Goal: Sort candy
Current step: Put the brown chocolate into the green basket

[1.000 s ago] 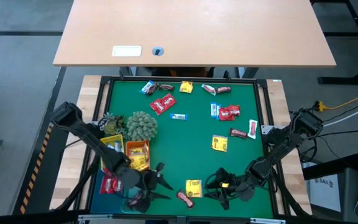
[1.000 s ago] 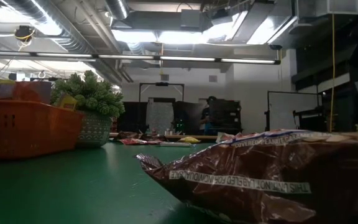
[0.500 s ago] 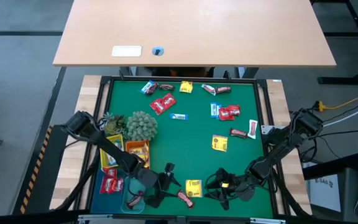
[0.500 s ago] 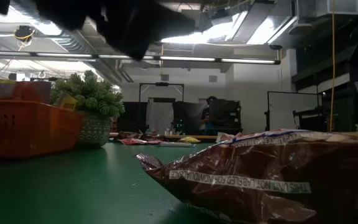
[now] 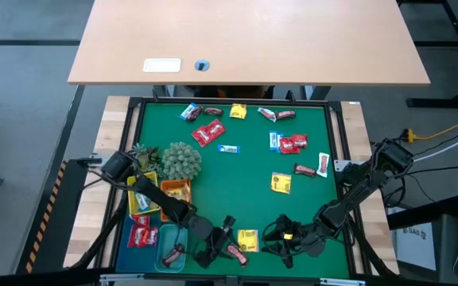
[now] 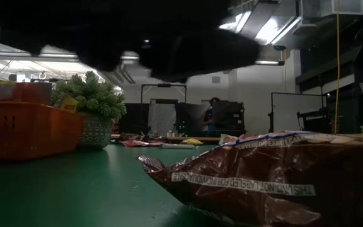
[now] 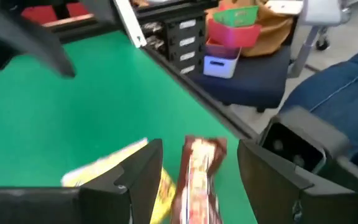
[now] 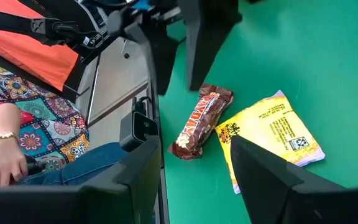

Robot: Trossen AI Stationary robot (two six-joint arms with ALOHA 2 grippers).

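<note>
High view: left gripper hovers with jaws spread over the brown bar at the mat's 6 o'clock edge, a yellow packet just beside. Right gripper, fingers parted and empty, rests toward 5 o'clock.

Green tabletop. Dark brown bar with red-and-yellow lettering beside a yellow packet with black print. Red packets, blue-white wrapper. Orange tray, yellow tray, teal tray. Grey-green spiky plant. Black grippers. Pale wooden desk.
</note>
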